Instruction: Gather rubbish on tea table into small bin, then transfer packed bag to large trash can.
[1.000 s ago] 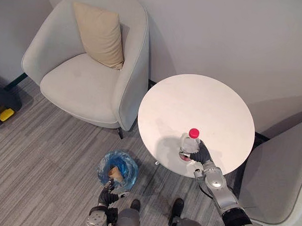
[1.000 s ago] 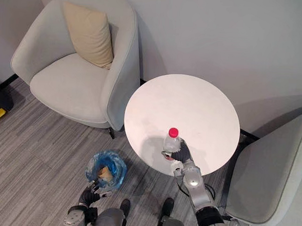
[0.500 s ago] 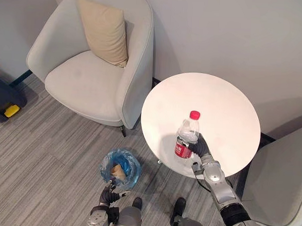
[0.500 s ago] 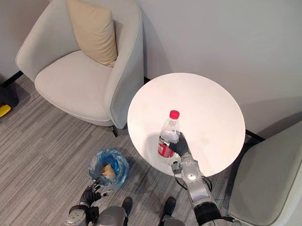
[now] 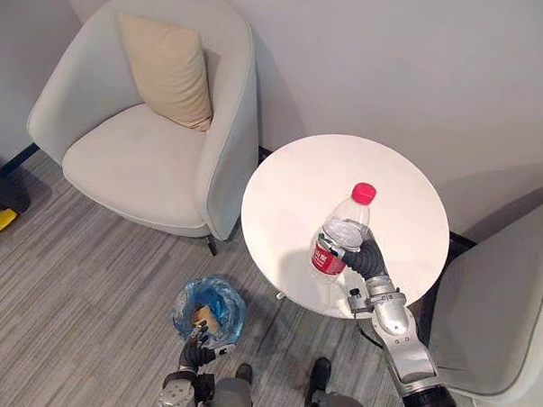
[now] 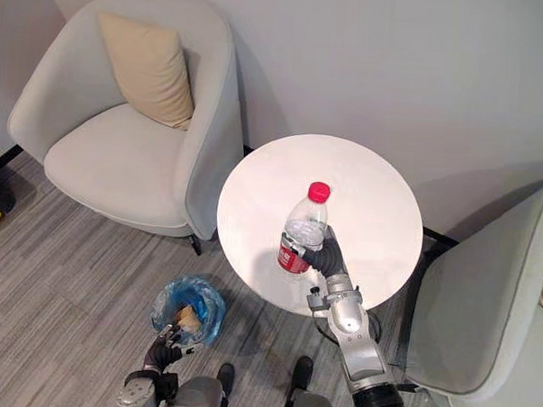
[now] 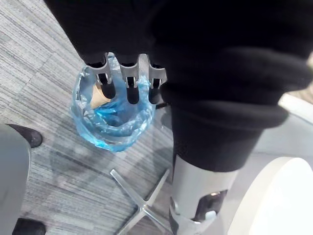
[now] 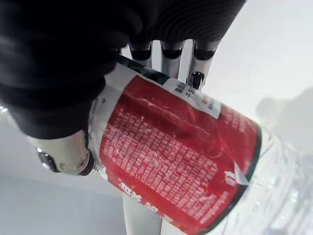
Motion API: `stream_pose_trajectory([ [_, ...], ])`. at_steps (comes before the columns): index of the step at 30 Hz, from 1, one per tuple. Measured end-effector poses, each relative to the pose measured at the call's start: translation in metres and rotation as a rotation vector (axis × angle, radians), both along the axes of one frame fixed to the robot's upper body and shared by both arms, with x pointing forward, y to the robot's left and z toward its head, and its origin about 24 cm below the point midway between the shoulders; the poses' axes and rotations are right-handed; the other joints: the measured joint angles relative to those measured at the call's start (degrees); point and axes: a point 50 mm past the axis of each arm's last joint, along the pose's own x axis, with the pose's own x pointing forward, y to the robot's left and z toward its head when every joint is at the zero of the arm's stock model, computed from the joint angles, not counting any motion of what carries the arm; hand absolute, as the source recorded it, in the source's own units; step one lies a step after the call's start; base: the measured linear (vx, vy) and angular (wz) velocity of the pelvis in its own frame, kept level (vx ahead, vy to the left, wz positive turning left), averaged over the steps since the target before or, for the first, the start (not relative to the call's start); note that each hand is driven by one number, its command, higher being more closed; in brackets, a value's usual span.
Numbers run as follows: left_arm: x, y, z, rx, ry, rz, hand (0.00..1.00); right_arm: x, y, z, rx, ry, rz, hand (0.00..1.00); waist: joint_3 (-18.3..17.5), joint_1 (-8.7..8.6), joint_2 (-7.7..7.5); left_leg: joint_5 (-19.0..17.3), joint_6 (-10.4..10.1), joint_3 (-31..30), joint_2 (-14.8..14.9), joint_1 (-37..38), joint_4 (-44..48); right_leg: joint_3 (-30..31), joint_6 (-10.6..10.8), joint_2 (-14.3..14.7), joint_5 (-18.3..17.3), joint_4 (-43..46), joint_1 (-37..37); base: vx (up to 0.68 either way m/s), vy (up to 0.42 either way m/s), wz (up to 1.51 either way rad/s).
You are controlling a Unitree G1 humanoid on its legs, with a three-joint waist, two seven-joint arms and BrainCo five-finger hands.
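1. Right hand (image 5: 364, 259) held the clear plastic bottle with red cap and red label (image 5: 340, 241). Its fingers (image 8: 172, 51) were curled round the labelled part, thumb on the opposite side.
2. The bottle was tilted, cap end up and away from the robot, over the near part of the round white table (image 5: 318, 178). Its base looked clear of the top.
3. The small bin lined with a blue plastic bag (image 5: 234, 308) stood on the grey floor, just beside the table's near-left edge. A brown crumpled piece of rubbish (image 5: 203, 319) lay inside.
4. Left hand (image 5: 194, 351) sat low at the bin's near rim. It was open, not gripping the bag.
5. A light grey armchair (image 5: 138, 157) with a beige cushion (image 5: 165, 68) stood left of the table. A second grey armchair (image 5: 501, 304) was on the right.
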Motion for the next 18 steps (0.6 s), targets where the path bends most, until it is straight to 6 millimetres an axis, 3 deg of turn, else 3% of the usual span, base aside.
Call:
stream_pose_trajectory([
  [8, -0.006, 0.001, -0.005, 0.011, 0.036, 0.007, 0.00, -0.011, 0.012, 0.001, -0.028, -0.027, 0.053, 1.00, -0.8, -1.42, -0.96, 0.0, 0.0, 1.7, 0.0, 0.9, -0.3, 1.7, 0.0, 0.1, 0.4, 0.0, 0.0, -0.03, 0.011, -0.12],
  [18, -0.006, -0.003, -0.005, 0.015, 0.037, -0.014, 0.00, -0.016, 0.016, 0.000, -0.060, -0.030, 0.080, 1.00, -1.3, -1.52, -0.23, 0.0, 0.1, 1.8, -0.1, 0.5, 0.2, 2.5, 0.2, -0.1, 0.2, 1.3, -0.4, -0.05, 0.003, -0.03],
])
